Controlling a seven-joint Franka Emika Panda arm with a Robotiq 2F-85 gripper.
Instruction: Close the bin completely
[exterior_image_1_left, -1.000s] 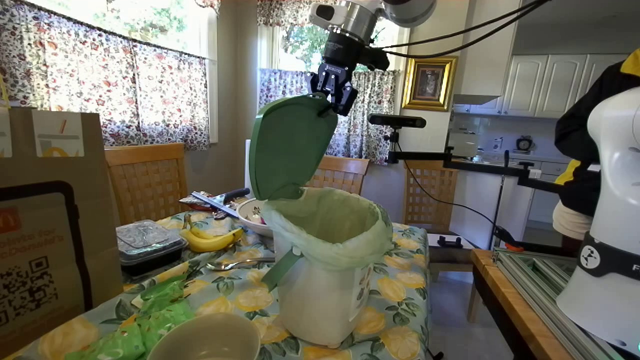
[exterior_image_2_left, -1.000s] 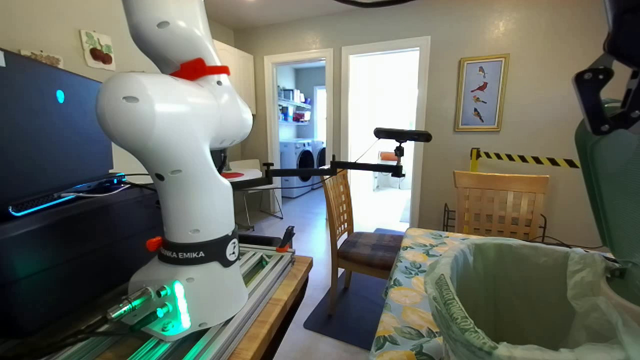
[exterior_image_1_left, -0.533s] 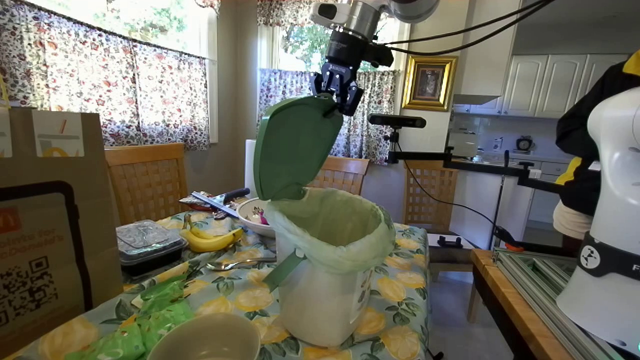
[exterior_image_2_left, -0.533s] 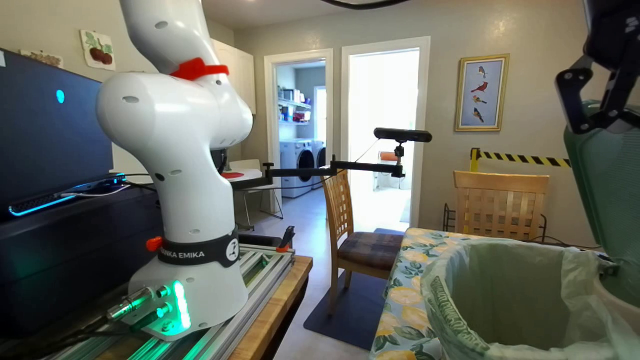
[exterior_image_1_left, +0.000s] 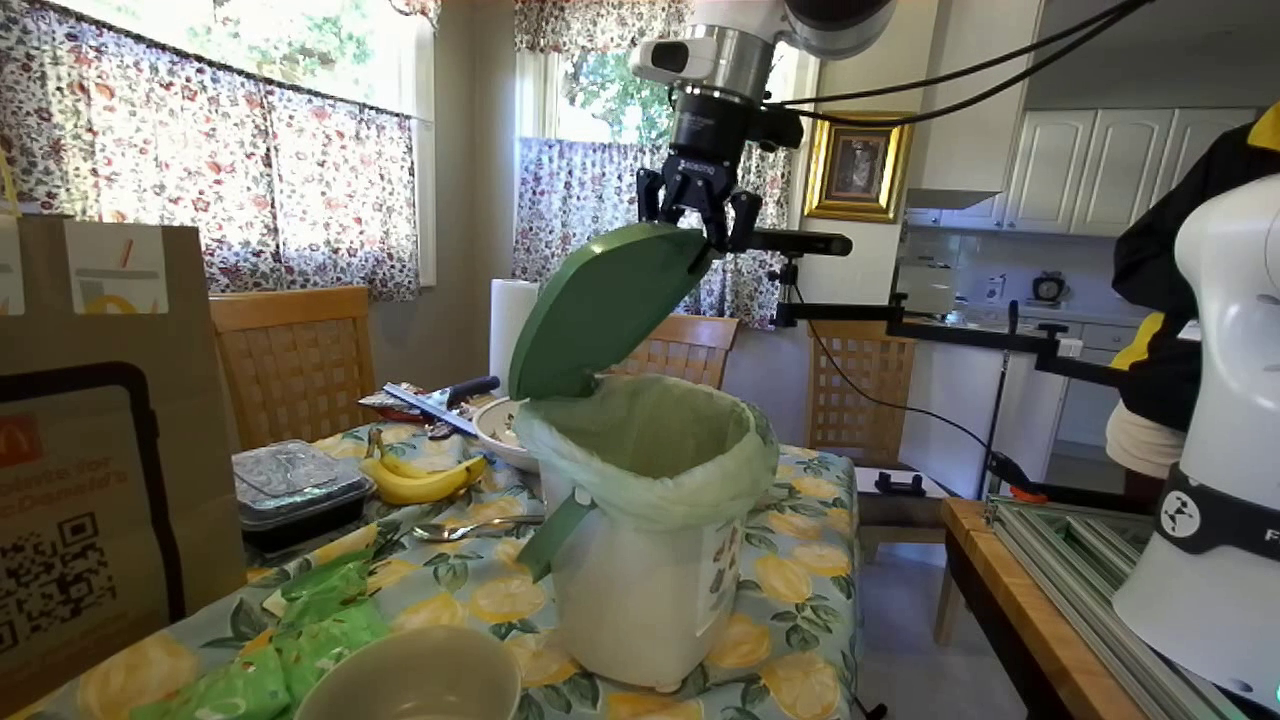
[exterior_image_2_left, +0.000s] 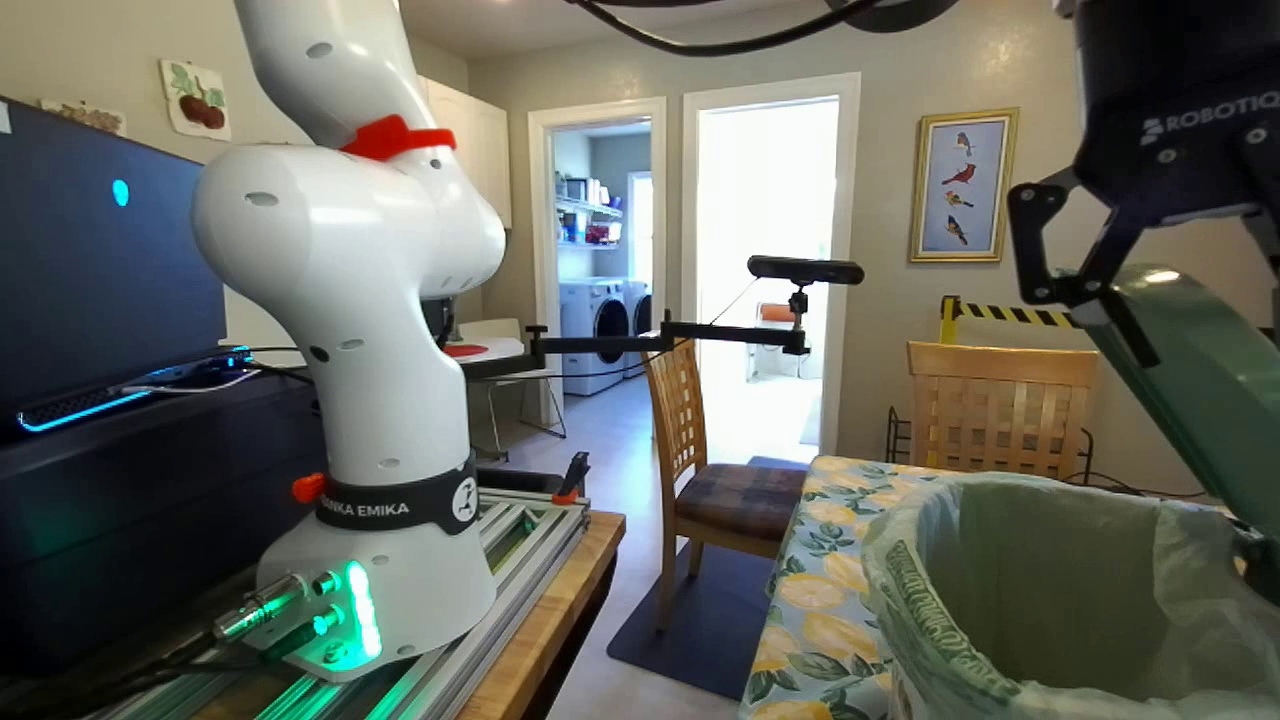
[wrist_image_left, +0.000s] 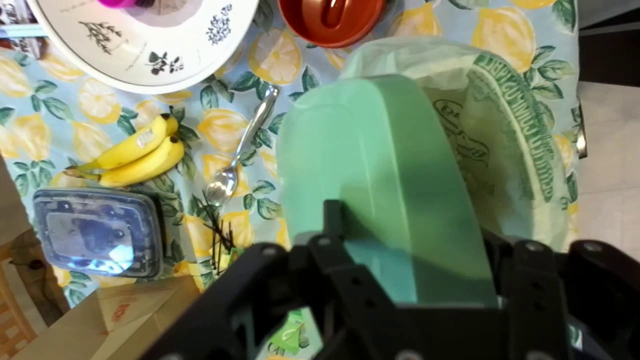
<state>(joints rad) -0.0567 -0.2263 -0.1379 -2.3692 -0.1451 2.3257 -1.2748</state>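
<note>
A green lid (exterior_image_1_left: 610, 300) tips lower over the lined mouth of a white bin (exterior_image_1_left: 640, 590), its free end between the jaws of a robot arm (exterior_image_2_left: 350, 300). Half a second ago the lid stood steeper and the jaws higher; now it slants forward, though much of the mouth remains uncovered. The jaws stand apart, on either side of the lid's edge, not clamped; whether both touch it cannot be told. The bin's rim has also shifted slightly away from the robot. Closing looks under way but unfinished: a further push down seems needed, and the bin could rock or slide under it.

The bin stands near the edge of the lemon-print surface (exterior_image_1_left: 800, 640) that faces the robot; between it and the opposite edge lie a spoon (wrist_image_left: 224, 180), bananas (exterior_image_1_left: 425, 487) and a clear-lidded box (exterior_image_1_left: 300, 490), with a paper bag (exterior_image_1_left: 100, 450) rising nearby. Floral curtains (exterior_image_1_left: 340, 200) and wooden chairs (exterior_image_1_left: 290, 360) line the room behind; in an exterior view, washing machines (exterior_image_2_left: 585, 350) stand beyond.
</note>
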